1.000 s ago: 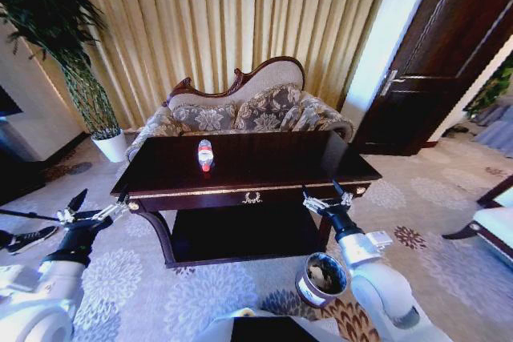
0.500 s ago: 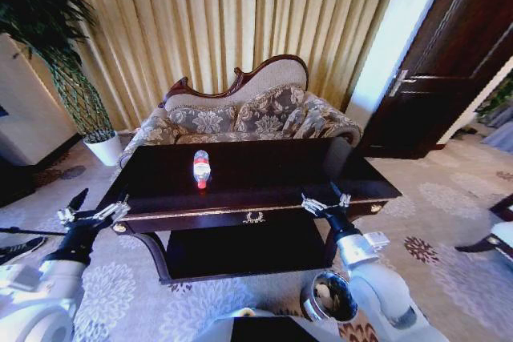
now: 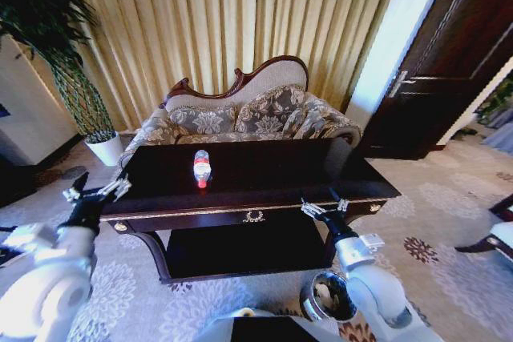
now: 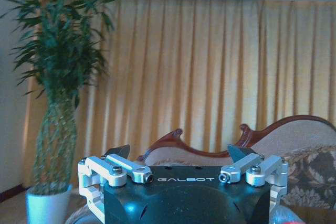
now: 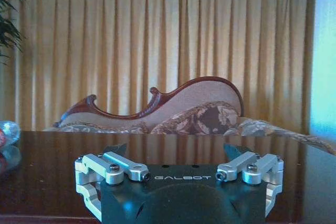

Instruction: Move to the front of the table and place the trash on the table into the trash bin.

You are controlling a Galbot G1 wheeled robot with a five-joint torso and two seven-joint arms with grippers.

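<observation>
Parked square before the dark-brown table [image 3: 264, 167], front edge close; left gripper [image 3: 98, 193] raised beside the near left corner, jaws spread wide and empty; right gripper [image 3: 324, 207] held at the front edge near the right side, jaws likewise wide, nothing between them. Clear plastic bottle with red cap [image 3: 201, 169] lying on the tabletop, well beyond both sets of jaws, nearer the left pair and off to their inner side; seen from the right wrist at the tabletop's far side edge [image 5: 6, 135]. Trash bin [image 3: 329, 298] on the carpet below and behind the right jaws, pale wads already inside. No paper wads visible on the tabletop. Likely step: reaching for the bottle. Best done with the left arm; lift clear of the table edge first; come down over the bottle's middle, jaws across its width, not its length; close gently, thin plastic liable to roll or squirt out on glossy wood; keep clear of the sofa [image 3: 240, 114] behind.
</observation>
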